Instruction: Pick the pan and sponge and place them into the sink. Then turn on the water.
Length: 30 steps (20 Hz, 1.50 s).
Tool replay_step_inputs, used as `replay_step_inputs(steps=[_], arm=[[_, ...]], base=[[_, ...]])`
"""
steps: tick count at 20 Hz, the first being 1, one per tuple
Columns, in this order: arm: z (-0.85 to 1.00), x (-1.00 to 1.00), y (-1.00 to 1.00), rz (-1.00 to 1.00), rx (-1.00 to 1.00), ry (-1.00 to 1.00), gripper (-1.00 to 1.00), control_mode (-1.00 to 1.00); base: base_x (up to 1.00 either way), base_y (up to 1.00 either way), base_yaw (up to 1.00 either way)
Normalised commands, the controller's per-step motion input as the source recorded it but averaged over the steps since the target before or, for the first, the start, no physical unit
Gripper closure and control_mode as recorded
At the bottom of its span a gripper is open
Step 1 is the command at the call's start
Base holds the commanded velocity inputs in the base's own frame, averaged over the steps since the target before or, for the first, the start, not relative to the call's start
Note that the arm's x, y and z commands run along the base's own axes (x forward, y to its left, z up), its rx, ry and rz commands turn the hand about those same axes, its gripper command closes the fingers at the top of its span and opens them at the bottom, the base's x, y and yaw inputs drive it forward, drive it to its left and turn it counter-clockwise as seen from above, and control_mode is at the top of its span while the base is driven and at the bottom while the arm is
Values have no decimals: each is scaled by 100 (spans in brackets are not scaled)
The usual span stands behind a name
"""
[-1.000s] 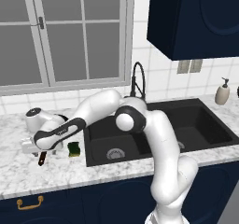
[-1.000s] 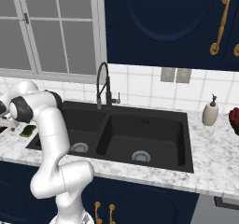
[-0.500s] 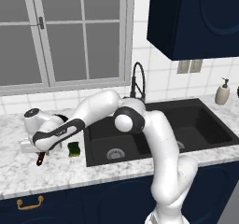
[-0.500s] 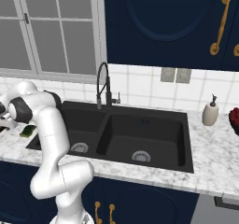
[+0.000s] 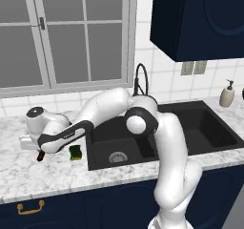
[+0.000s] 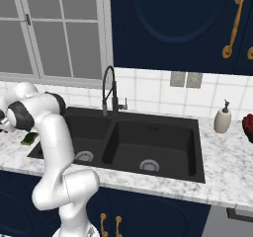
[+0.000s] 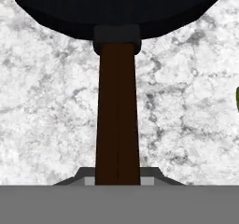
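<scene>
The black pan (image 7: pixel 116 8) is held just above the marble counter, and its reddish-brown handle (image 7: pixel 116 111) runs straight down between my fingertips (image 7: pixel 150 175). My gripper (image 7: pixel 116 177) is shut on that handle near its end. In the left base view the hand (image 5: pixel 34 143) sits low over the counter left of the sink (image 5: pixel 190 128). It hides the pan except for the handle's tip (image 5: pixel 40 156). The yellow and green sponge (image 5: pixel 75 152) lies just right of the hand, beside the sink's left rim. The sponge (image 6: pixel 28 138) also lies by the rim in the right base view.
The black arched faucet (image 5: pixel 140 80) stands behind the double sink (image 6: pixel 148 142). A soap dispenser (image 6: pixel 222 118) is on the counter at the far right. A window and tiled wall back the counter, and a dark cabinet hangs above right.
The jaws have closed onto the pan's handle. The hand has stayed at nearly the same spot over the counter, and the sponge has not moved.
</scene>
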Motion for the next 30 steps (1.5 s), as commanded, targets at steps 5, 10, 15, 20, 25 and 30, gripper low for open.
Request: replay_step_inputs(steps=[5,10,15,20,25,30], arm=[[75,-57,-37,-17,20,-23,100,-100],[55,-54,-78,-31,25,-8,100,-100],[56,-45,-70,-28,20,0,100,-100],[41,-21,-68,-13,6,6,100,-100],[17,-3,-79,0,0,4,100,-100],[3,1,-68,6,-1,5,100,-100]], base=[[0,0,0],[0,0,0],[0,0,0],[0,0,0],[0,0,0],[0,0,0]])
